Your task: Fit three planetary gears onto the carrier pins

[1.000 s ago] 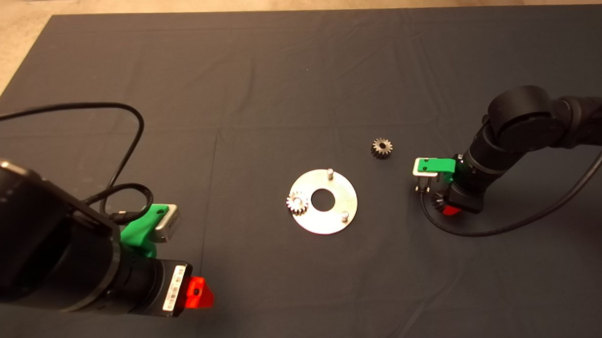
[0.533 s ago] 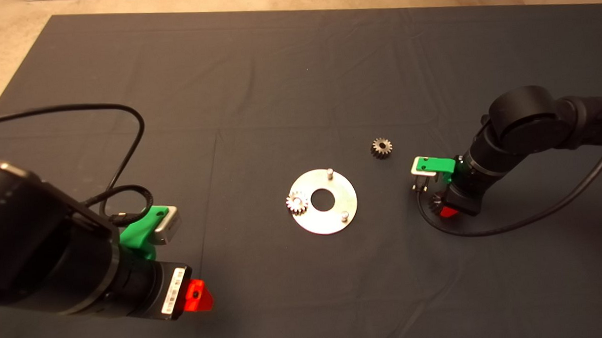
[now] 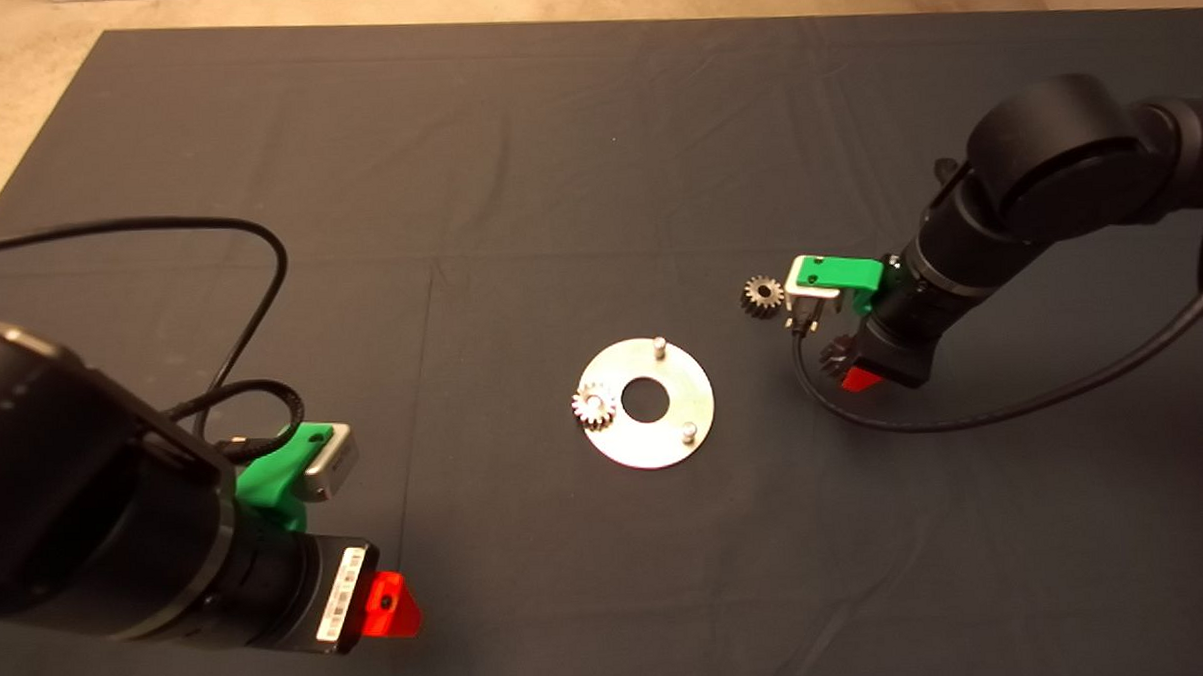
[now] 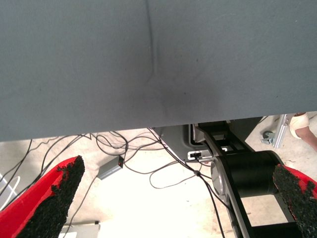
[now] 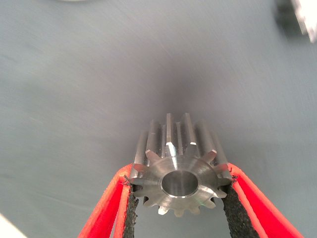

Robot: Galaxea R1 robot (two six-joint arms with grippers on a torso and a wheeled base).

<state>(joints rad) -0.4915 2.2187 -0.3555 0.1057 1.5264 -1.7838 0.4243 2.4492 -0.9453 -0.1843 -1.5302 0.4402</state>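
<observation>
While the left tool (image 4: 183, 198) gapes empty, the right tool (image 5: 179, 198) pinches a toothed steel gear (image 5: 178, 166).

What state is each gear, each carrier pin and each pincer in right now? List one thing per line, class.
Gear on the disc: seated on its pin.
Gear in the right pincer: gripped, lifted off the mat.
Gear on the mat: loose, untouched.
Far pin: upright, bare.
Near pin: upright, bare.
Right pincer: shut on a gear.
Left pincer: open, empty, parked low left.
</observation>
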